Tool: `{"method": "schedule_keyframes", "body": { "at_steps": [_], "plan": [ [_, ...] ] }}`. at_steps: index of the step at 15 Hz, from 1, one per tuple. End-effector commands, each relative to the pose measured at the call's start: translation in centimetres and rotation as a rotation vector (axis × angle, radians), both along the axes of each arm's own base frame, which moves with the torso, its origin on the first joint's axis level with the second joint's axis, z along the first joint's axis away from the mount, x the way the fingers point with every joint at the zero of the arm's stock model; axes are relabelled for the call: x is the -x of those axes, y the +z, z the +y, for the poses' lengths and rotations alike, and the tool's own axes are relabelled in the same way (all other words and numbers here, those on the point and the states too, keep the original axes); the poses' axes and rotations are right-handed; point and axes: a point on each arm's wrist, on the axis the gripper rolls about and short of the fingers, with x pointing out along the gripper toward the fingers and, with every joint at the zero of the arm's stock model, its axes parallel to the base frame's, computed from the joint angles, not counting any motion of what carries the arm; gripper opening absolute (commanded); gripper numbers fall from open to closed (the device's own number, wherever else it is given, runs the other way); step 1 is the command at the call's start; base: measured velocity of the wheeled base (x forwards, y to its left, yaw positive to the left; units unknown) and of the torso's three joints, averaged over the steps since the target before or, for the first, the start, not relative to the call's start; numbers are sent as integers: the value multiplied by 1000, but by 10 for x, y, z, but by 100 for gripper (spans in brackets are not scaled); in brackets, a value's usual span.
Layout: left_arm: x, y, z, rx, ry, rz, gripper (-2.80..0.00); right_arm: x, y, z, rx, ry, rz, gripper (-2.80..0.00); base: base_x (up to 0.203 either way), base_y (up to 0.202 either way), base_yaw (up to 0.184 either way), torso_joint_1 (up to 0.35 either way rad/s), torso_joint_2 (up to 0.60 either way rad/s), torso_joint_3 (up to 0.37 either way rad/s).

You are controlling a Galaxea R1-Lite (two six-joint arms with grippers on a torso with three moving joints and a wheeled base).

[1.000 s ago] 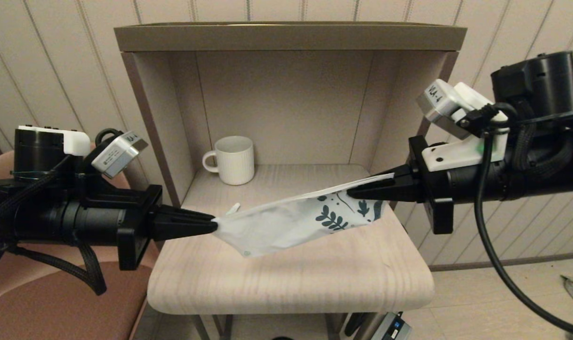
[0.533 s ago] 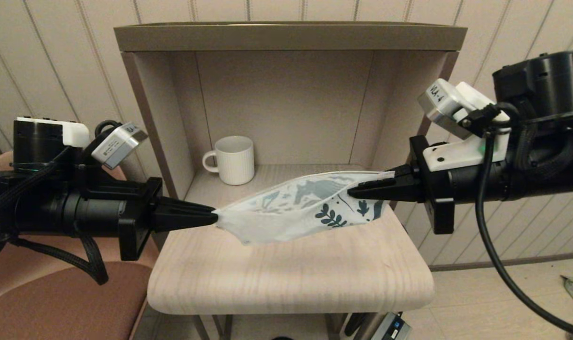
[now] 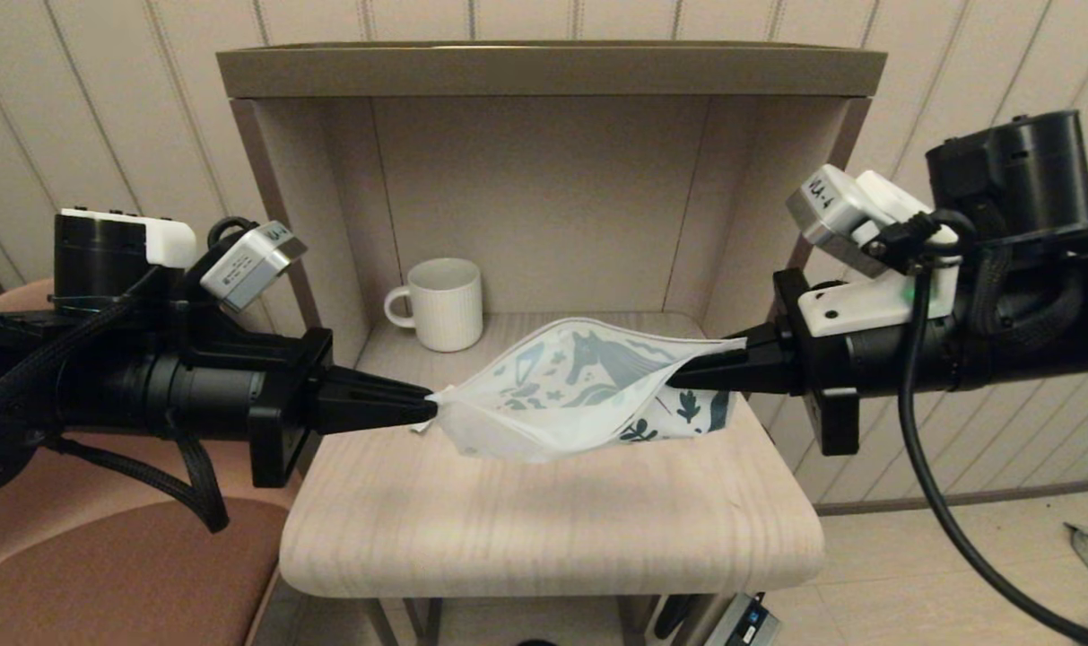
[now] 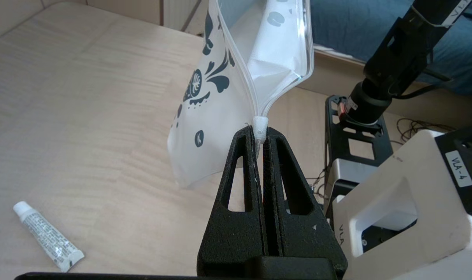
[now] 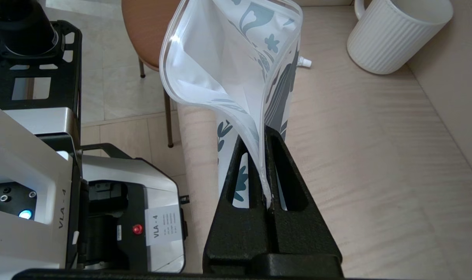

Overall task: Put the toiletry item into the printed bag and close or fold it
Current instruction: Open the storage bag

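Inward came the left claw [image 3: 427, 414] (clamped) — printed bag [image 3: 570, 395] now gapes.

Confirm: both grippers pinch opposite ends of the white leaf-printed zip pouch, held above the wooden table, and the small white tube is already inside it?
Not quite. The small white tube is not inside; the left wrist view shows it lying on the wooden table. The rest holds: the left gripper and right gripper pinch opposite ends of the white leaf-printed zip pouch, held above the table.

Domestic-style room. Panelled wall [image 3: 104, 135], wooden shelf unit [image 3: 552, 72], ribbed mug [image 3: 445, 303] left of centre, upholstered chair [image 3: 104, 574] at 8 o'clock.
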Motion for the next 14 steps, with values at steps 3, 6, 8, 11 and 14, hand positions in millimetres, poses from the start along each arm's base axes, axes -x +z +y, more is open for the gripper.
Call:
{"method": "schedule_keyframes", "body": {
  "at_steps": [3,6,8,11,14],
  "plan": [
    [1,-1,0,1,-6,-5,0,1,0,0,0,6,-1,-280,0,0,0,0,0,0],
    [1,-1,0,1,-5,-3,0,1,0,0,-1,5,-3,-280,0,0,0,0,0,0],
    [4,1,5,4,7,-16,0,0,0,-1,-1,1,-3,-280,0,0,0,0,0,0],
    [6,9,29,14,93,-47,0,-1,-1,-3,-7,8,5,-280,0,0,0,0,0,0],
    [5,11,67,22,217,-46,0,-3,0,-12,-16,-14,5,-280,0,0,0,0,0,0]
  ]
}}
